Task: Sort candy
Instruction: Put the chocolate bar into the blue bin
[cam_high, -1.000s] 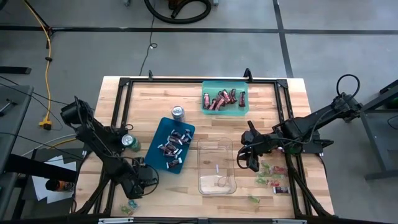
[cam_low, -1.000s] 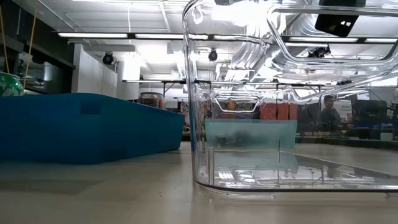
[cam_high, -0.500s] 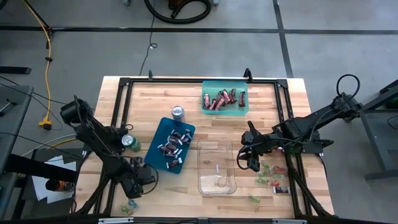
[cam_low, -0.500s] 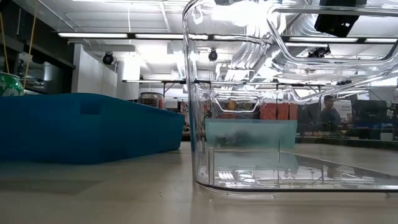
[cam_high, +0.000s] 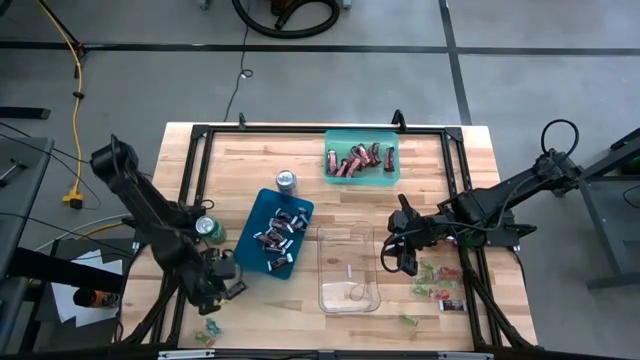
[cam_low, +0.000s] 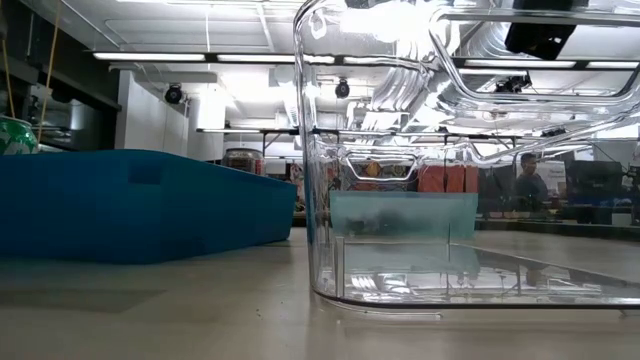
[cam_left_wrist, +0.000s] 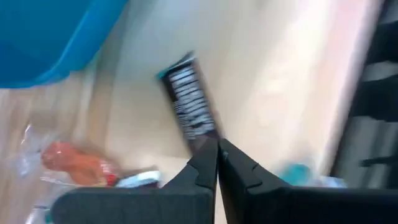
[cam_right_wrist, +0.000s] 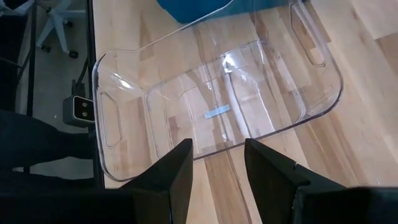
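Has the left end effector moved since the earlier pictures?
Yes. In the high view the left end effector has risen and shifted slightly to the left.

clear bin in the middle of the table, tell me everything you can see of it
The clear bin is a see-through, plastic-looking rectangular tub with rounded corners, cut-out handles at both ends and a small pale label on its floor. It stands upright on the wooden table, apparently empty, beside the blue tray. The right gripper, jaws apart, hangs just beside it.

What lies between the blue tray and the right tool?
The clear bin, almost empty, sits between the blue tray and right tool; high view shows it.
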